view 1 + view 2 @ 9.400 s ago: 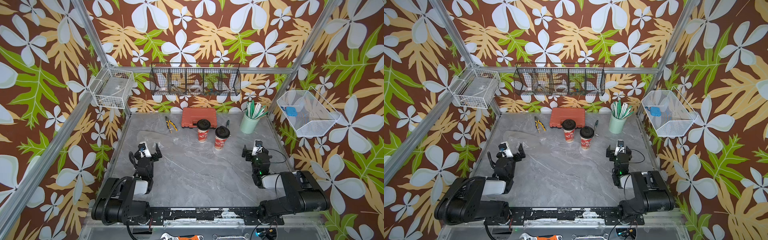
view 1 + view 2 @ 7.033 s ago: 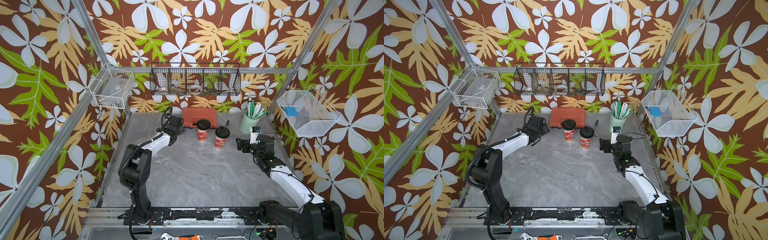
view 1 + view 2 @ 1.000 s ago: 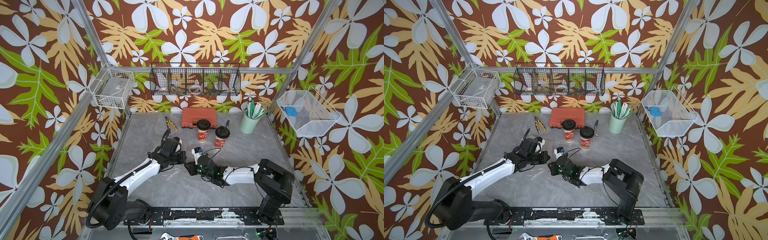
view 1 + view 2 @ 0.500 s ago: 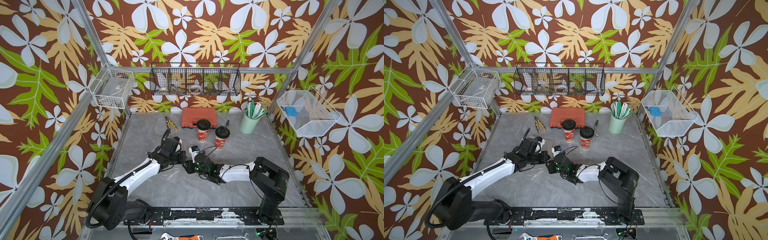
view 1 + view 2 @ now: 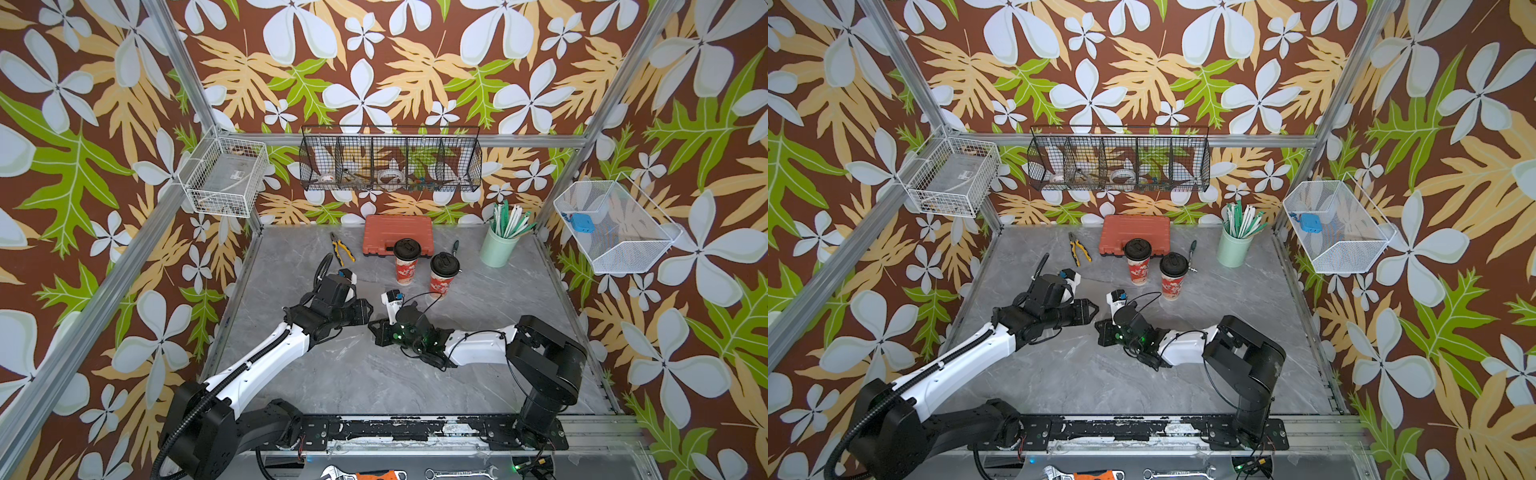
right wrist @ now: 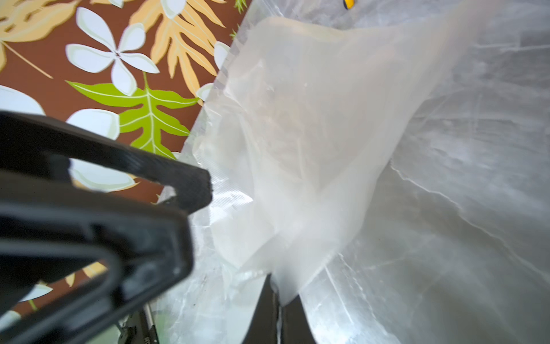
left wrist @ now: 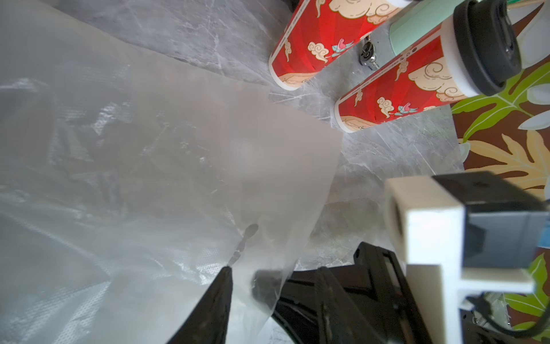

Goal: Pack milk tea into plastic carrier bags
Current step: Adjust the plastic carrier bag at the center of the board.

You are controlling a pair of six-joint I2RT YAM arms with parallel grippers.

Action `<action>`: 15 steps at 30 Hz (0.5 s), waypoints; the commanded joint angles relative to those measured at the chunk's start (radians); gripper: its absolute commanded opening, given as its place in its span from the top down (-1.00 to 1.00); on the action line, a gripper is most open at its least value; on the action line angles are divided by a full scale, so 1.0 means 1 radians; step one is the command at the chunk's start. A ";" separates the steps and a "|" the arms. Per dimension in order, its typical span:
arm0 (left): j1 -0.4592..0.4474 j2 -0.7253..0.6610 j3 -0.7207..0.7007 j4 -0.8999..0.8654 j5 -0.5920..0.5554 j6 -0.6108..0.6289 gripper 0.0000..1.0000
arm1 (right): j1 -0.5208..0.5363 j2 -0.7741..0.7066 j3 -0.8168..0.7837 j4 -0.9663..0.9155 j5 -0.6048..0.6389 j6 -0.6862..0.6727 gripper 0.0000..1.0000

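Right wrist view is filled by the plastic carrier bag [image 6: 327, 134], a thin, cloudy-clear film that rises in loose folds from the right gripper [image 6: 276, 286]. This gripper's two dark fingers are closed tight on one lower edge of the film. In the left wrist view the same bag [image 7: 148, 149] spreads as a crumpled sheet over the grey table, and its free edge runs slantwise just short of the two milk tea cups [image 7: 321, 38]. In both top views the cups [image 5: 406, 266] [image 5: 1172, 276] stand upright side by side at mid-table. They are red with black lids, unbagged, and close behind the two grippers but not touching them. The left gripper [image 5: 1094, 309] meets the right one nose to nose. Its jaws look parted, with film lying across the gap, and nothing appears pinched. The likely reason for this pose is that one side anchors the bag while the other seeks a second layer to pull the mouth open. The film is nearly invisible from above, so its edges are hard to judge. Bare table [image 5: 478, 324] lies open on the near side and to the right, giving room to draw the bag wide. Space behind is tighter, with pliers [image 5: 340, 249], a red tool case [image 5: 397, 235] and a mint-green cup of straws [image 5: 496, 251] lined along the back wall.
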 commanded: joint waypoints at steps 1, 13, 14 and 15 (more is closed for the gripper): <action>-0.002 -0.025 -0.026 -0.027 0.045 0.023 -0.09 | -0.001 -0.019 -0.011 0.085 -0.034 -0.015 1.00; -0.002 -0.037 -0.048 -0.041 -0.030 0.039 0.36 | -0.001 -0.057 -0.026 0.104 -0.062 -0.021 1.00; -0.002 -0.040 -0.042 -0.050 -0.051 0.040 0.48 | -0.001 -0.061 -0.028 0.099 -0.060 -0.025 1.00; -0.002 -0.043 -0.035 -0.059 -0.071 0.041 0.61 | -0.001 -0.066 -0.030 0.093 -0.055 -0.027 1.00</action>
